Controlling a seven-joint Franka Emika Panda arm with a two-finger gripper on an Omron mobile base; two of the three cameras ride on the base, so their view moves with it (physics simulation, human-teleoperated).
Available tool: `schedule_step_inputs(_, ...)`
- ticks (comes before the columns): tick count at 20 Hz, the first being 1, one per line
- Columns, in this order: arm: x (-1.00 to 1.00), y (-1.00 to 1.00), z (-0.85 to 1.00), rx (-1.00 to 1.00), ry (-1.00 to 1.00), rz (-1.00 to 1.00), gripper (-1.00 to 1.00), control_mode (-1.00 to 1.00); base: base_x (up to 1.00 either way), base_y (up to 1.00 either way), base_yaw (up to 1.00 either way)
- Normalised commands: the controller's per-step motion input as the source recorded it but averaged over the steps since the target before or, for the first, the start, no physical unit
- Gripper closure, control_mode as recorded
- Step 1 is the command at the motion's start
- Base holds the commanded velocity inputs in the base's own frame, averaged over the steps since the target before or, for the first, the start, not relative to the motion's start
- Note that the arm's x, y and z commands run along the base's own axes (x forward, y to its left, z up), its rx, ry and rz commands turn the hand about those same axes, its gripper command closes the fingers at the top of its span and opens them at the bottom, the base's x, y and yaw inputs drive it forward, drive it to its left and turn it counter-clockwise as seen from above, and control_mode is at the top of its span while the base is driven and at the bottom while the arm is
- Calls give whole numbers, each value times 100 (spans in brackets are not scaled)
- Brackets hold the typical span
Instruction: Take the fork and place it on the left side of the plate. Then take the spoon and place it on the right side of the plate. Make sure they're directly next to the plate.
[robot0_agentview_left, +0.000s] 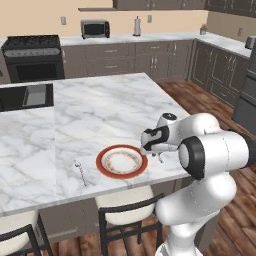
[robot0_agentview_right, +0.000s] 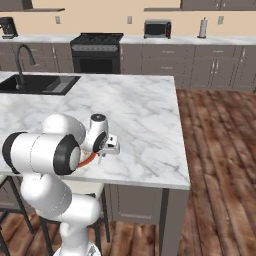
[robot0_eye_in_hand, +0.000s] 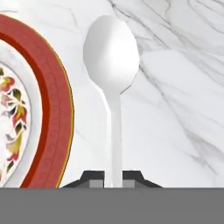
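Silver and smooth, the spoon (robot0_eye_in_hand: 112, 65) shows in the hand view as a rounded oval bowl tapering into a slim straight handle, and that handle runs down between the two dark fingertips of the gripper (robot0_eye_in_hand: 112, 178), which is closed tight on it. The spoon sits just beside the plate (robot0_eye_in_hand: 52, 109), apart from its rim by a thin strip of marble. The plate is round and shallow, with a broad red-orange rim edged in a fine gold line, a pale band inside that, and a cream centre bearing a leaf pattern in red, yellow and dark tones.

From the left base view the plate (robot0_agentview_left: 121, 161) lies near the front edge of the island counter (robot0_agentview_left: 100, 115), with the gripper (robot0_agentview_left: 160, 158) low at its right side, close to the counter's front right corner. On the plate's other side lies the fork (robot0_agentview_left: 80, 171), a thin silver utensil with a slim handle, set a little apart from the rim and pointing roughly away from the front edge.

The counter is white marble with soft grey veining, flat and glossy. In the right base view the white arm hides most of the plate, only a red-orange sliver (robot0_agentview_right: 87, 160) showing beside the gripper (robot0_agentview_right: 102, 156).
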Motion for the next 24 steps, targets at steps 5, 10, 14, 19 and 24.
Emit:
schedule_step_inputs(5,14,-12,-14,0,0,-5,100,-100,0,0,0)
schedule_step_inputs(10,12,-11,-19,0,1,0,100,-100,0,0,0)
schedule_step_inputs(14,15,0,-24,0,3,0,100,-100,0,0,0)
schedule_step_inputs(19,14,0,-23,0,3,0,100,-100,0,0,0)
schedule_step_inputs(24,9,0,-22,0,2,0,-100,-100,0,0,0)
